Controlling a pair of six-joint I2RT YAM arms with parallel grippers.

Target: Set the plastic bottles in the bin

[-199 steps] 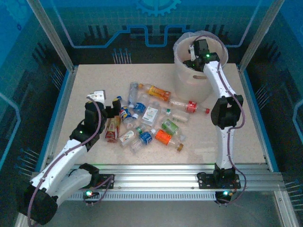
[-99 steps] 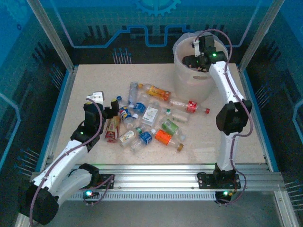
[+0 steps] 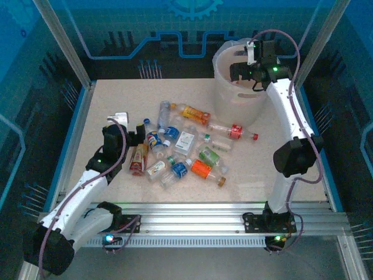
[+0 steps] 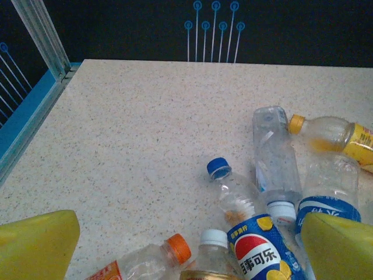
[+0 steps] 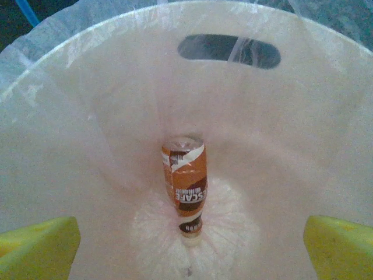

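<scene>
Several plastic bottles (image 3: 180,146) lie in a pile mid-table. My left gripper (image 3: 131,125) hovers open at the pile's left end. In the left wrist view its yellow fingertips (image 4: 38,245) stand wide either side of a Pepsi-labelled bottle (image 4: 256,251), an orange-capped bottle (image 4: 145,265) and a white-capped one (image 4: 214,242), gripping none. My right gripper (image 3: 242,70) hangs open over the bin (image 3: 224,96) at the back right. Looking down into the bin (image 5: 87,116), an orange-and-brown labelled bottle (image 5: 185,186) rests on its bottom, free of the open right gripper (image 5: 189,245).
A metal frame and blue walls enclose the table. Its left edge (image 4: 29,116) is close to the left gripper. A red-labelled bottle (image 3: 236,131) lies just in front of the bin. An oval handle cut-out (image 5: 228,51) sits in the bin's far wall.
The right gripper has opened fully and risen from inside the bin to above its rim, drifting right. The left arm has barely moved.
</scene>
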